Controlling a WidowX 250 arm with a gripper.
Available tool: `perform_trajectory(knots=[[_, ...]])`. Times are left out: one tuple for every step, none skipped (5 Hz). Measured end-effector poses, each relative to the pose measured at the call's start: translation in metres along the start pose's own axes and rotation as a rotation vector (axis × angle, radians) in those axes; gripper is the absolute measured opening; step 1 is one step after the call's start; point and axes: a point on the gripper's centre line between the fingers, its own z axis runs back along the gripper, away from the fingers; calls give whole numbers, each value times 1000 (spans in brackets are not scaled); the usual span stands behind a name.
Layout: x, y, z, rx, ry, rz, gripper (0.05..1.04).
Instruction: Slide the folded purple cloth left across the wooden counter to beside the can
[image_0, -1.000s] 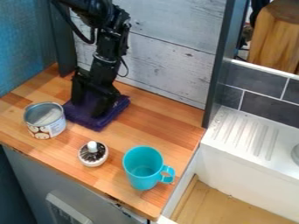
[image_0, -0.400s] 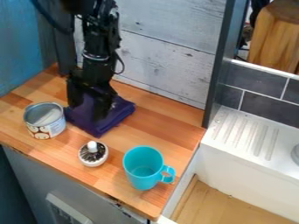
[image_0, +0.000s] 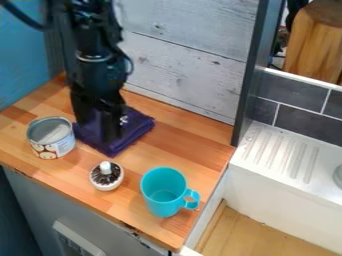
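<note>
- The gripper (image_0: 97, 133) is low over the worktop (image_0: 187, 137), pointing down at the purple cloth (image_0: 137, 126); its two fingers stand spread apart, with part of the cloth visible between them.
- The cloth lies flat on the worktop, bunched or folded in layers, directly under and around the fingertips, with one corner reaching out to the right of the gripper in the view.
- The can (image_0: 57, 146) stands upright just beside the cloth, left of the gripper in the view; it is open at the top and has a patterned label.
- The small round white pot (image_0: 105, 186) sits in front of the gripper, toward the camera, near the cloth but apart from it; it has a dark, streaked top and a pale knob in the middle.
- The turquoise mug (image_0: 158, 199) stands upright farther from the gripper, toward the camera and to the right, with its handle turned away from the pot.
- Behind the gripper rises the whitewashed plank wall (image_0: 190, 65).
- Well to the right of the gripper, past the dark post (image_0: 248, 75), is the ridged white drainboard (image_0: 284, 152).
</note>
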Motion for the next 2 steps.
perform_trajectory(knots=[[-17,-1,6,-67,-26,-37,1000],[-26,-2,6,-71,10,-50,1000]])
